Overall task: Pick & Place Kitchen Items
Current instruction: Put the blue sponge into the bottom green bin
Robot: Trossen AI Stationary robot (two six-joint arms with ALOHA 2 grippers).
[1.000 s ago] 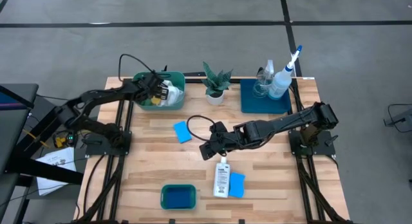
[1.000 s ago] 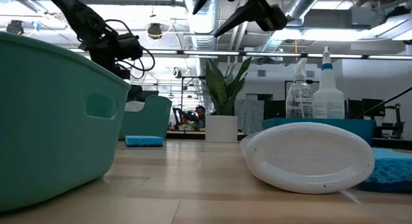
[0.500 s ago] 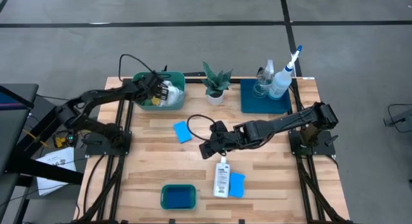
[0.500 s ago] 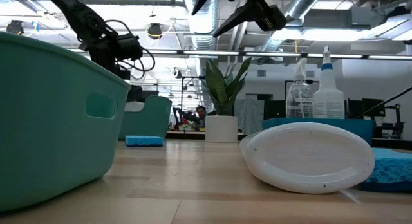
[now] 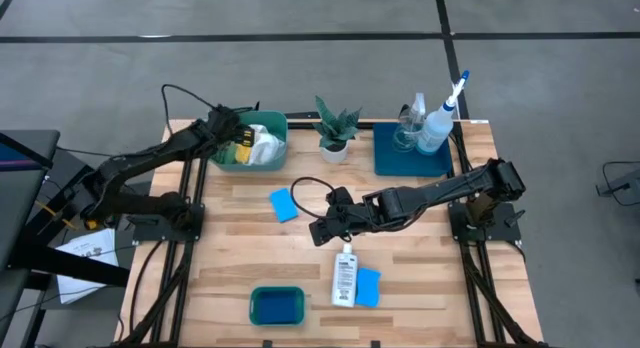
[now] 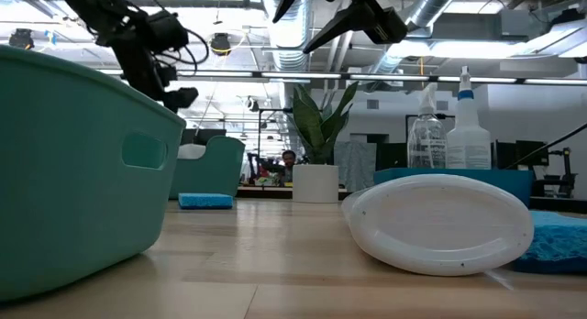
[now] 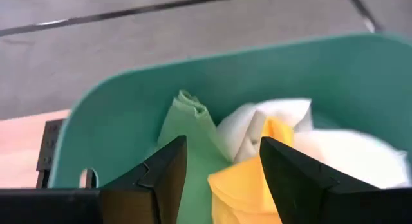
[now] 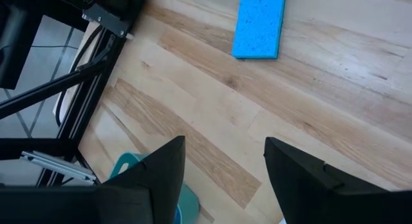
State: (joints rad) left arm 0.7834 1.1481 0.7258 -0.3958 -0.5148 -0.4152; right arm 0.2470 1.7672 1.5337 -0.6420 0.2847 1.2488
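The cloths sit bunched in the green tub (image 5: 250, 145) at the far left of the desk (image 5: 240, 258): a green cloth (image 7: 187, 130) against the tub's wall, a yellow cloth (image 7: 248, 185) in front of it and a white cloth (image 7: 277, 118) folded around and behind the yellow one. The left gripper (image 5: 232, 131) hovers over the inside of this tub with its fingers (image 7: 164, 176) spread apart and nothing between them. A second green tub (image 5: 276, 305) stands at the near edge of the desk, and its blue inside shows nothing that can be made out. At the far right, a dark blue tray (image 5: 392, 160) holds a clear spray bottle (image 5: 412, 123) and a white spray bottle with a blue trigger (image 5: 440, 116), both upright and just beside each other. A potted plant (image 5: 334, 130) stands between the far tub and the tray. A small white bottle (image 5: 344, 275) lies on its side near the front, touching a blue sponge (image 5: 368, 286); another blue sponge (image 5: 283, 204) lies alone toward the middle. The right gripper (image 5: 322, 231) hangs above the bare desk between that sponge and the white bottle, its fingers (image 8: 302, 166) parted and empty.
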